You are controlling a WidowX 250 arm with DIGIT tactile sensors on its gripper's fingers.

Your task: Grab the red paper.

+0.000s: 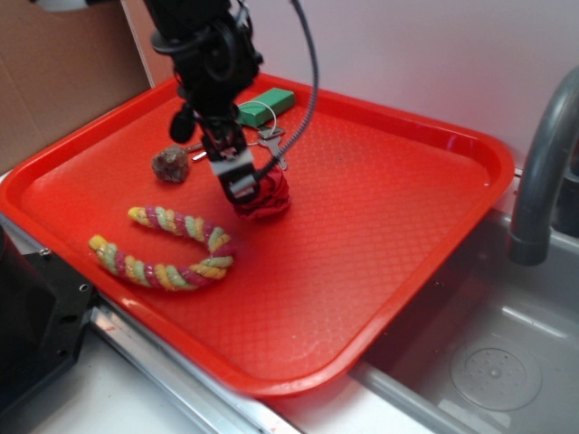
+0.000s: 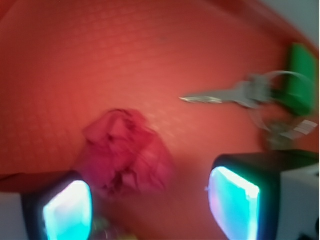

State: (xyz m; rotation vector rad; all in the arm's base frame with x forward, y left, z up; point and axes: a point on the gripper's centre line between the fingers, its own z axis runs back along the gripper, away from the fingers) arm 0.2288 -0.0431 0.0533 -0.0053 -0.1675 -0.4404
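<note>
Here, red paper (image 2: 125,152) between spread tool (image 2: 150,202) fingers

My arm (image 1: 204,54) is black, blocky housings with dark screws; a grey cable (image 1: 312,68) loops down beside it toward the gripper (image 1: 242,181). Fingers (image 1: 237,172) look pale grey-white outside. On wrist view the finger pads (image 2: 67,210) glow cyan-white inside black frames, blurred.
</note>
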